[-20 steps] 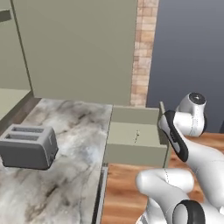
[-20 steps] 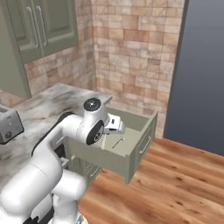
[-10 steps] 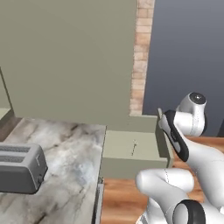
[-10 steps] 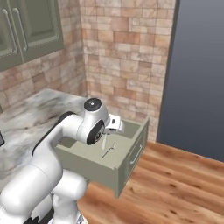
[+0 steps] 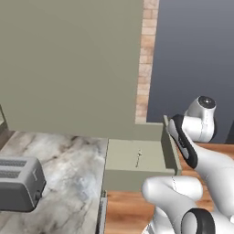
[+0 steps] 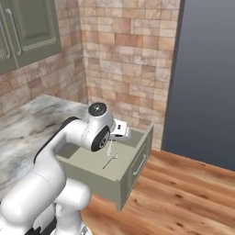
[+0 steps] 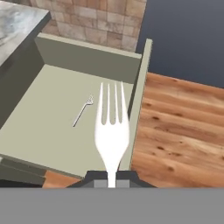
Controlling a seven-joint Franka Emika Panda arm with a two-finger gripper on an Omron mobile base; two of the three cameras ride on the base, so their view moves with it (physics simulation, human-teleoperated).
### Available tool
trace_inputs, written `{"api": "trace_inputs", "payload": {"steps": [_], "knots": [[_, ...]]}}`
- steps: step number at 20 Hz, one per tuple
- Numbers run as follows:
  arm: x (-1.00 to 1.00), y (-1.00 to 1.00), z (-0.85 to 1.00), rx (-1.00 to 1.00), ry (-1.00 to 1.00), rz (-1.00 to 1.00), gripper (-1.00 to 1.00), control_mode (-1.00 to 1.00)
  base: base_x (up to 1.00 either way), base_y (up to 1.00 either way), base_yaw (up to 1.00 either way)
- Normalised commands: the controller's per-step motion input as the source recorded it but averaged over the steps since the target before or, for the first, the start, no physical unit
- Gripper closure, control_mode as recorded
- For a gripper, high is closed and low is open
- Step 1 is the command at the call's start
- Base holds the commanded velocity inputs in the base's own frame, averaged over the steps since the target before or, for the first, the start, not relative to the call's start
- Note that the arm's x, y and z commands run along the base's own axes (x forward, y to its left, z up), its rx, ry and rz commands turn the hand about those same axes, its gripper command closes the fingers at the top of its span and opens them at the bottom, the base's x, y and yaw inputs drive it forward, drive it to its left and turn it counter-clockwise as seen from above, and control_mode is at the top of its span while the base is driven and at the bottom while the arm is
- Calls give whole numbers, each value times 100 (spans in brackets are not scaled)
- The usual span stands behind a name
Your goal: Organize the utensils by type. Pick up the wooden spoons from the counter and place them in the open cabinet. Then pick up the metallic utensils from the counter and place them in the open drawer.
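My gripper [image 7: 112, 175] is shut on the handle of a white fork [image 7: 112, 127], whose tines point out over the open drawer [image 7: 57, 131]. In the right base view the gripper [image 6: 110, 143] hangs above the drawer [image 6: 133, 158] with the fork [image 6: 109, 149] pointing down. A second, smaller utensil [image 7: 82, 111] lies flat on the drawer floor, also seen from the sides as a thin sliver [image 6: 109, 161] [image 5: 139, 156]. The marbled counter [image 5: 68, 178] runs left of the drawer [image 5: 137, 157]. The wooden spoons are out of view.
A grey toaster [image 5: 18, 183] stands on the counter at the left. A large olive-green cabinet door [image 5: 68, 64] hangs above the counter. Brick wall [image 6: 128, 69] backs the drawer, a dark panel [image 6: 206, 82] stands to its right, and wooden floor [image 7: 179, 127] lies below.
The base has driven, so both base views shifted: the toaster slid toward the left edge and the drawer came closer. The gripper keeps its hold on the fork over the drawer.
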Motion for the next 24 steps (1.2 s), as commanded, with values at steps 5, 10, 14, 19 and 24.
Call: {"api": "trace_inputs", "payload": {"steps": [5, 10, 14, 19, 24], "knots": [[0, 0, 0, 0, 0, 0, 100, 100, 38, 0, -3], [0, 0, 0, 0, 0, 0, 100, 100, 43, 0, 0], [0, 0, 0, 0, 0, 0, 100, 100, 10, 0, 0], [0, 0, 0, 0, 0, 0, 100, 100, 0, 0, 0], [0, 0, 0, 0, 0, 0, 100, 100, 0, 0, 0]]}}
